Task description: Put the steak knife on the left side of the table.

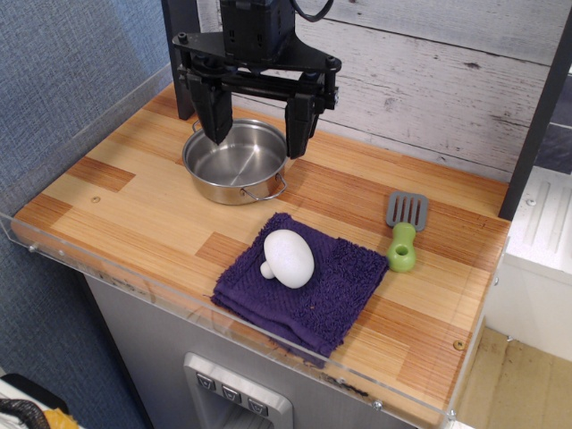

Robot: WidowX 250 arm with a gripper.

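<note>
Positioned at the far side of the scene, the gripper [255, 121] hangs above the steel pot [236, 163] with both black fingers [214, 112] spread wide and nothing between them; it is empty and well apart from its target. Left of the pot, the table [134, 192] offers a bare stretch of striped wood, which is judged to be the destination zone. Near the front edge, toward the centre, a purple cloth [331, 290] lies folded flat, and a white mushroom [288, 258] rests on it; neither belongs to the task. On the right side lies the steak knife [404, 231], flat on the wood, just beside the cloth but not touching it. Its long axis runs near to far, tilted slightly: the grey slotted head points far, the lime-green handle points near. This orientation presents the chunky handle as the probable grasp site, reachable without disturbing the cloth.
</note>
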